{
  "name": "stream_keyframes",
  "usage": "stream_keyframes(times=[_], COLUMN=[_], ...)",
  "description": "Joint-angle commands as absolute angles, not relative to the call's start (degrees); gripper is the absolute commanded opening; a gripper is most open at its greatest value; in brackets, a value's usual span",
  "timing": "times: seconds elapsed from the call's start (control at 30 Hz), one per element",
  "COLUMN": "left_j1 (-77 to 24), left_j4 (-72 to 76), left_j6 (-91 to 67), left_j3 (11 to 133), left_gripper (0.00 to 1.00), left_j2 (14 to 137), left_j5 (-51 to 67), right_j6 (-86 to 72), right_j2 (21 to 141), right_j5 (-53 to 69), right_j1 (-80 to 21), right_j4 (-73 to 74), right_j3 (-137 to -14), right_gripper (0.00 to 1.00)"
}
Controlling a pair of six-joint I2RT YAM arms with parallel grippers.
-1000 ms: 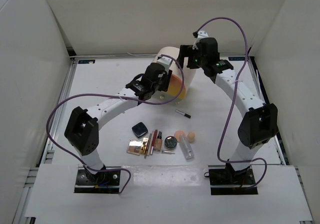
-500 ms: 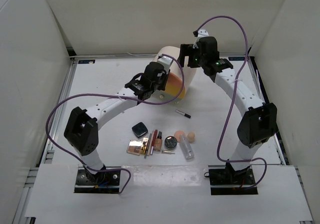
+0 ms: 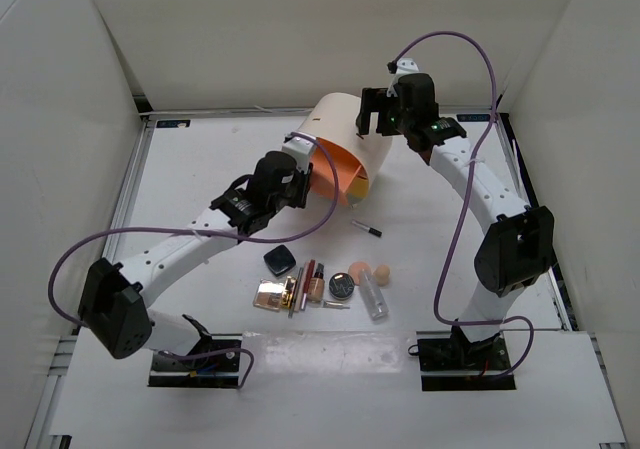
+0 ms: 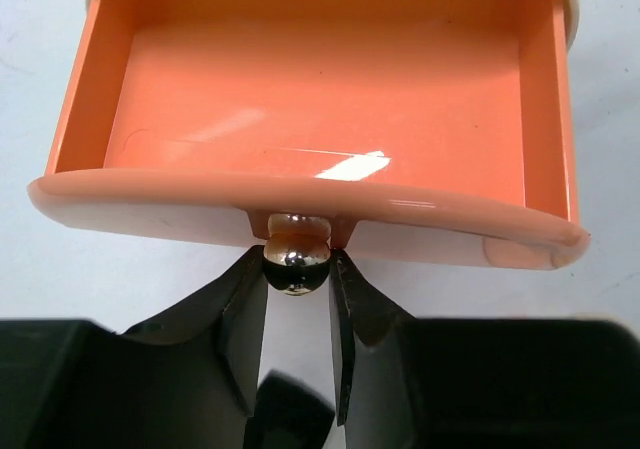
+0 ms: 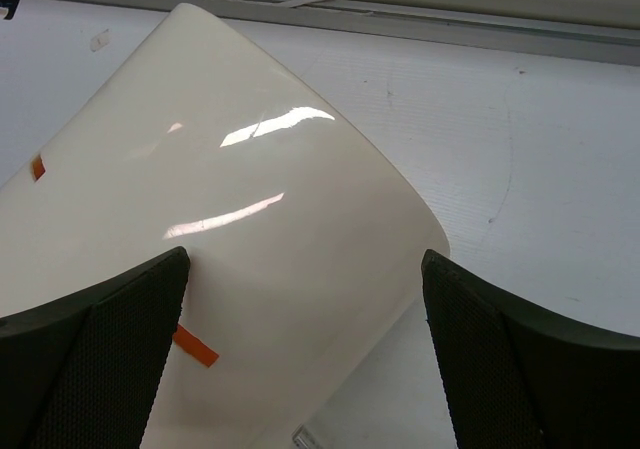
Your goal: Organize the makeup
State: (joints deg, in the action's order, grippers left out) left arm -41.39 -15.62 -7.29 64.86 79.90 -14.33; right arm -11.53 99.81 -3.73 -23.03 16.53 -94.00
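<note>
The makeup lies in a cluster near the front: a black square compact, a rose-gold palette, slim tubes, a round dark compact, two peach sponges and a clear tube. A black pencil lies apart from them. My left gripper is shut on the shiny round knob of an orange drawer that is pulled out and empty. My right gripper stands open, straddling the cream cylinder box; whether it touches the box I cannot tell.
The cream cylinder box stands at the back centre with its drawer sticking out toward the near left. White walls enclose the table on three sides. Purple cables loop off both arms.
My left gripper closed on the knob and drew back toward the near left, sliding the orange drawer out of the box. The right arm has stayed at the box.
</note>
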Motion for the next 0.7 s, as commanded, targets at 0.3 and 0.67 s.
stream_keyframes(times=[0.3, 0.67], left_j1=[-41.3, -41.6], left_j4=[-19.2, -36.9], left_j6=[-11.5, -22.4], left_j3=[62.0, 59.6], left_gripper=[0.98, 0.98], left_j2=[73.3, 62.9], left_j5=[-15.2, -17.5], right_j6=[-8.1, -8.8], right_j2=[97.6, 83.2], right_j5=[-6.0, -8.8], right_j1=[-23.6, -23.7], right_j4=[20.9, 23.9], right_j3=[-94.9, -84.4], right_gripper=[0.99, 0.98])
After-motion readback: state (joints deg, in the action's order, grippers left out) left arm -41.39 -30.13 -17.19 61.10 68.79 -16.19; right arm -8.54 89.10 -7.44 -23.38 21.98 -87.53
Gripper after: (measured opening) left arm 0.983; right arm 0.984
